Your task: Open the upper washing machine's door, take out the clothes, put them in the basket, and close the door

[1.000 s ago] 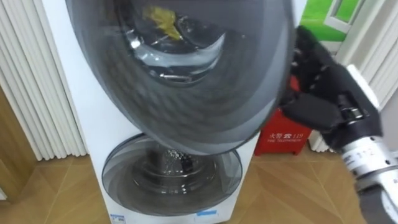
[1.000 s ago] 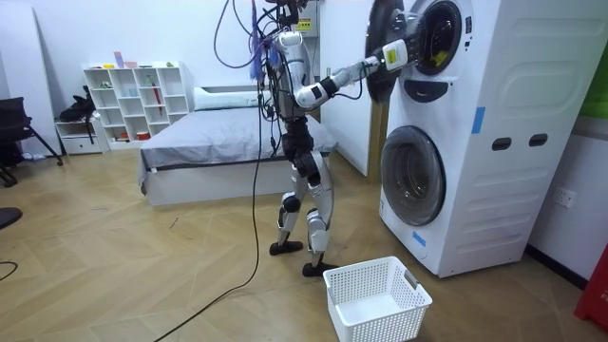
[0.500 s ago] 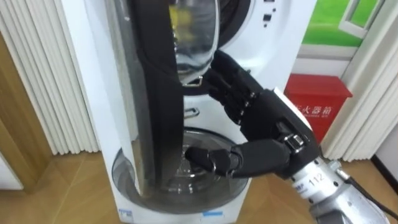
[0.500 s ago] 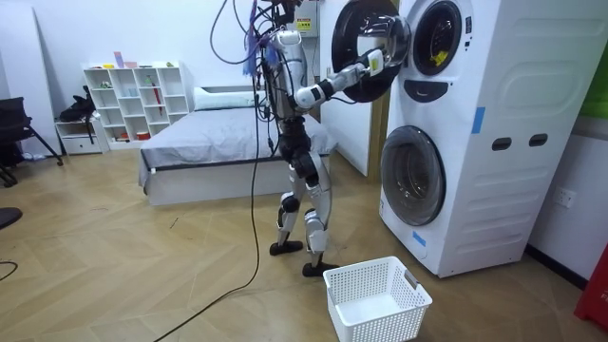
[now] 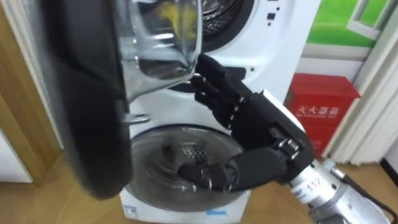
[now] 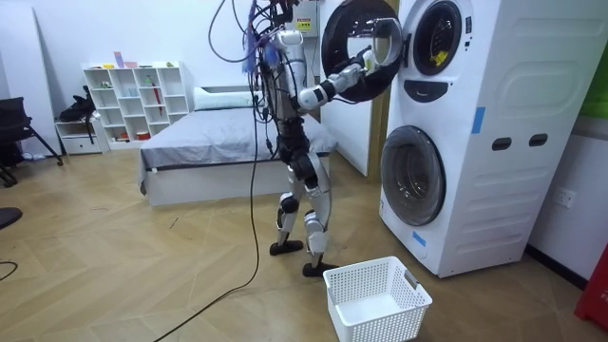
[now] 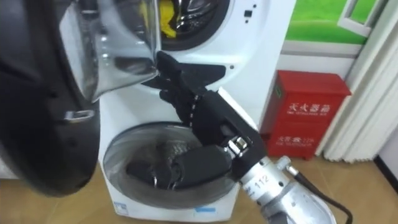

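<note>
Room view, from left to right: a white shelf (image 6: 133, 95) against the far wall, then a bed (image 6: 209, 142). Next comes the robot, standing upright on the wooden floor and facing a tall white washing machine (image 6: 494, 95) with two drums, one above the other. A white basket (image 6: 375, 299) sits on the floor near the robot's feet, in front of the machine.

Head views, from left to right: the upper door (image 5: 93, 124) stands open, its dark rim to the left and its glass bulge toward the machine. The right hand (image 5: 249, 118) is open, with straight, spread fingers reaching up to the edge of the glass. Whether they touch it cannot be told. It holds nothing. A yellow garment (image 7: 166, 18) lies inside the upper drum. The lower door (image 5: 155, 155) is closed. A red box (image 5: 326, 112) stands on the floor to the right of the machine.
</note>
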